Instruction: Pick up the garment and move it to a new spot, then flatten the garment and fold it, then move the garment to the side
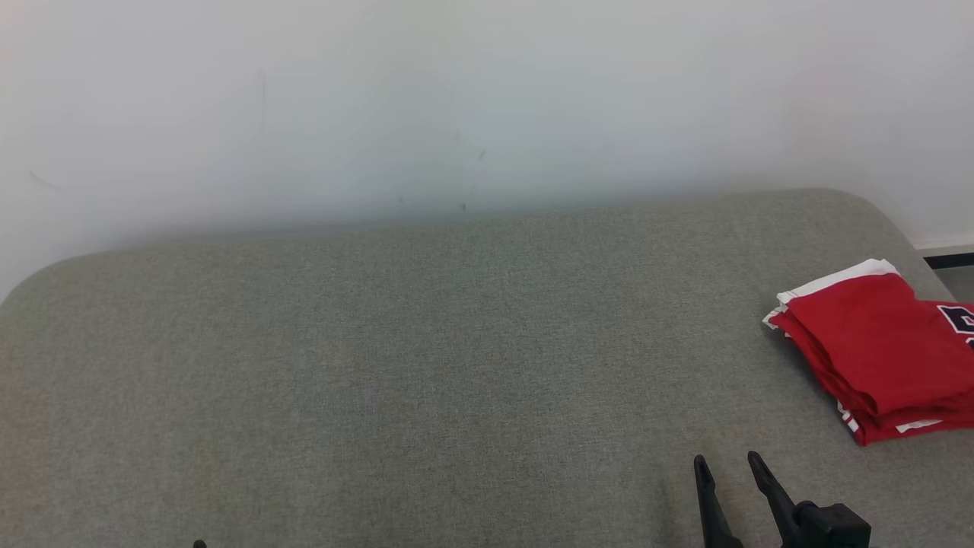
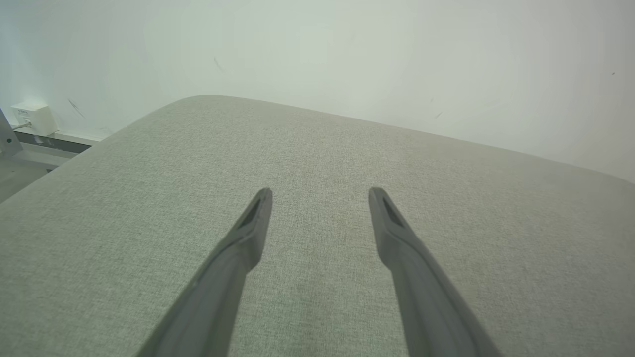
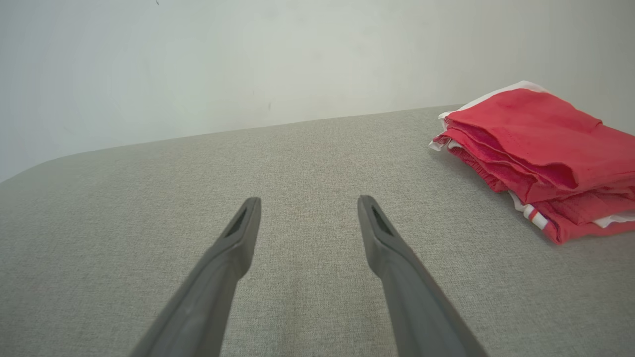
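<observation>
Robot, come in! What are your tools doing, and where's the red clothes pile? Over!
Open and empty: left tool, right tool. Red garment folded, lying far right on grey surface. Nothing between right tool and garment.

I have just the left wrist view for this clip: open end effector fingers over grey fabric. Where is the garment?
Observer: The red garment lies near the right edge of the grey surface, on the robot's right side.
Operator: Is it folded or loose?
Observer: It is folded into a stack of several layers.
Operator: Is the right end effector on it?
Observer: No. The right end effector is open, holds nothing, and sits apart from the garment, which is further to the robot's right.
</observation>
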You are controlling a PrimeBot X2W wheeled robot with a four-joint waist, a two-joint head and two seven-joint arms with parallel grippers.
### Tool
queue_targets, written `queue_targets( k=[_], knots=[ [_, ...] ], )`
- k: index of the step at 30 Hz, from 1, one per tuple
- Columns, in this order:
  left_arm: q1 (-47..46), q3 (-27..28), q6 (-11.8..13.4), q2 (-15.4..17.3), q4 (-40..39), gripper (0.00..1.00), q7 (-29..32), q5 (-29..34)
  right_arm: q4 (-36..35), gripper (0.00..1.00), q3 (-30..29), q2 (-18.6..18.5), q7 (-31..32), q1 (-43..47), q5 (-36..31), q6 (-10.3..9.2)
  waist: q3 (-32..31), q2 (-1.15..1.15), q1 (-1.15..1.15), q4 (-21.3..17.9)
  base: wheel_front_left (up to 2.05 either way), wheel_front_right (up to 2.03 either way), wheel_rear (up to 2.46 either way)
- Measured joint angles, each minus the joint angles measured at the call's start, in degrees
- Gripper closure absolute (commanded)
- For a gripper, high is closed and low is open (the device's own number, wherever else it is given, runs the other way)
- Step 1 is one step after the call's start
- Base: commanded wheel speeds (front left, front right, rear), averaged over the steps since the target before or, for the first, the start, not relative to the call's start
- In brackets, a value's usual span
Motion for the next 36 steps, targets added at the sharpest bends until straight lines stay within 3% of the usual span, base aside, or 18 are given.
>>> queue_targets(
  k=[16,17,23,36],
  knots=[
    [-0.5,-0.6,-0.1,1.1,1.1,0.0,0.0,-1.1,-0.1,0.0,0.9,0.0,-0.1,0.0,0.8,0.0,0.2,0.0,0.0,-0.1,0.0,0.0,0.0],
    [-0.5,-0.7,-0.1,1.1,1.4,1.0,0.0,-1.1,0.1,1.0,0.9,0.0,0.0,0.0,0.8,0.0,0.2,0.0,0.0,-0.1,0.0,0.0,0.0],
    [0.0,-1.0,-0.1,0.0,4.1,1.0,0.8,-1.8,2.5,1.0,0.9,0.0,0.8,2.0,2.0,0.0,0.2,0.0,0.0,0.0,0.0,0.0,0.0],
    [-2.5,-1.1,-0.1,-0.2,4.5,1.0,4.4,-14.6,1.0,1.0,-0.8,0.0,4.2,1.2,16.0,0.0,0.5,0.0,0.0,0.5,0.0,0.0,0.0]
  ],
)
